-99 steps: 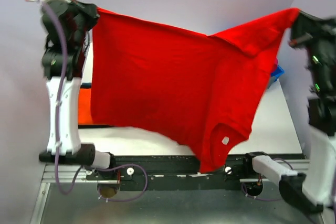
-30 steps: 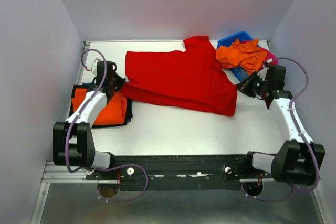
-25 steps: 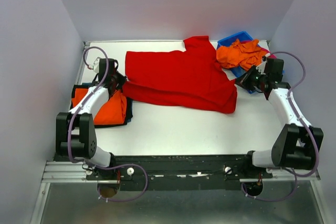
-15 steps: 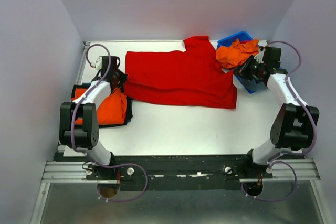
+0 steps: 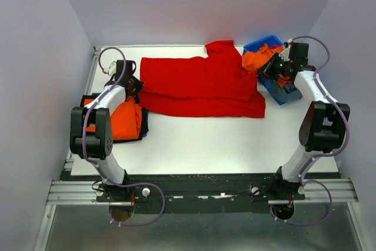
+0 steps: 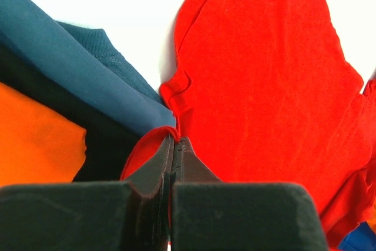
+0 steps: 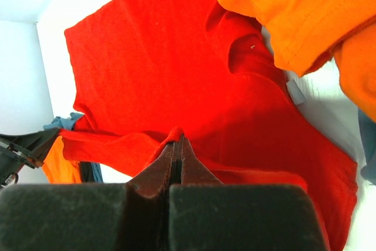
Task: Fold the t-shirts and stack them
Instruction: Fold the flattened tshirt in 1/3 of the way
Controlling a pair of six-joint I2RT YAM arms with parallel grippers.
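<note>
The big red t-shirt [image 5: 200,85] lies spread across the far half of the table, with a fold along its near edge. My left gripper [image 5: 134,82] is at its left edge, and the left wrist view shows it [image 6: 174,139] shut on a pinch of the red cloth [image 6: 264,74]. My right gripper [image 5: 263,70] is at the shirt's right edge, and the right wrist view shows it [image 7: 178,139] shut on a ridge of the red cloth [image 7: 176,57]. A folded orange t-shirt [image 5: 117,119] tops a stack at the left, with teal cloth [image 6: 76,69] under it.
A blue bin [image 5: 277,91] stands at the far right with a crumpled orange t-shirt [image 5: 256,60] hanging over its rim, also in the right wrist view [image 7: 294,10]. White table [image 5: 205,145] lies near the arms. Walls close the back and both sides.
The red shirt, held up in the air 3.3 s ago, now lies on the table. Over the last second both grippers moved toward the far side, drawing the shirt's held edge back.
</note>
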